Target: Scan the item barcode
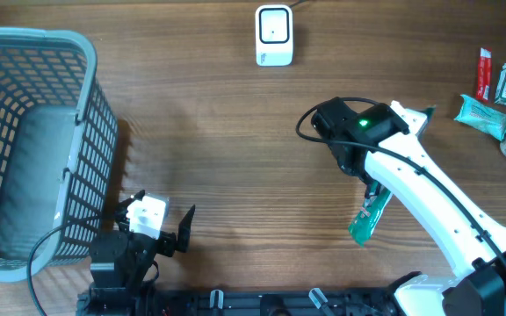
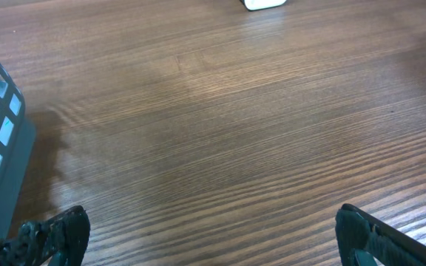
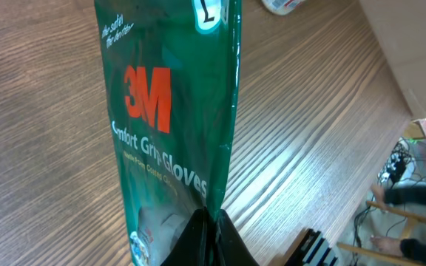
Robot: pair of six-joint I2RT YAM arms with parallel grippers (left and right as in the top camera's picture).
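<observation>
I'm seeing the packet sitting at about 4 o'clock from the table's middle, with the right gripper pinching one long edge of it. It's showing as a glossy green pouch with red 3M lettering and white "Comfort Grip Gloves" print, and it's pointing toward 7 o'clock. The scanner, a white rounded box, is sitting at 12 o'clock, well apart from it.

Basket left, scanner at far centre, glove packet right of centre — small packets far right.
</observation>
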